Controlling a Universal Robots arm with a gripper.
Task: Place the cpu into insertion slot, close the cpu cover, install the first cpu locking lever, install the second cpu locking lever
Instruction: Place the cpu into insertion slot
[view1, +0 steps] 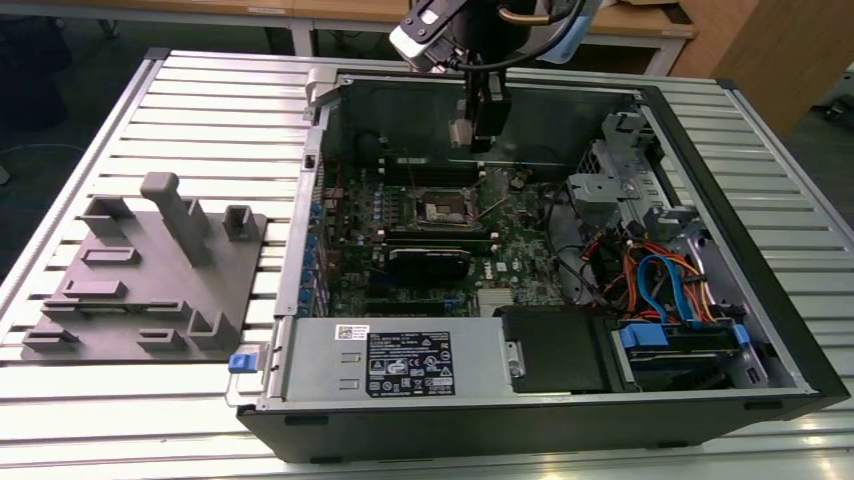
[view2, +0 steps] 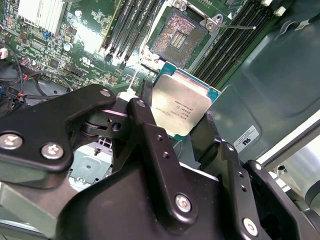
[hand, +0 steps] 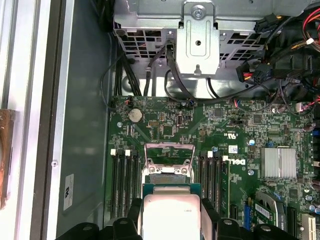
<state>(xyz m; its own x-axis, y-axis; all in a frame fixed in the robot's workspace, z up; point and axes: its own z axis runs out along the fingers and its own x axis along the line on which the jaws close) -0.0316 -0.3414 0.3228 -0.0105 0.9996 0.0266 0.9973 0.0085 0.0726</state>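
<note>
The cpu (view2: 181, 107) is gripped tight in the tool (view2: 176, 117), hanging above the open computer case (view1: 534, 430) and apart from the bare insertion slot (view2: 177, 37). The cpu cover (hand: 169, 150) stands swung open at the slot's edge. The case lies on the slatted bench (view1: 200, 110).

Dull silver metal cpu (view2: 183, 110), matt black gripper (view2: 177, 105), glossy green circuit board (hand: 210, 135), ribbed bare-metal table (view1: 214, 110) beside matt black computer case (view1: 534, 435).

A dull silver-grey top edged in teal-green is shown on the cpu (view2: 182, 110). The tool (view2: 178, 103) is seen as black. The circuit board (hand: 200, 130) is coloured green, the bench (view1: 200, 100) ribbed silver, the cables (view1: 651, 283) orange and blue.
</note>
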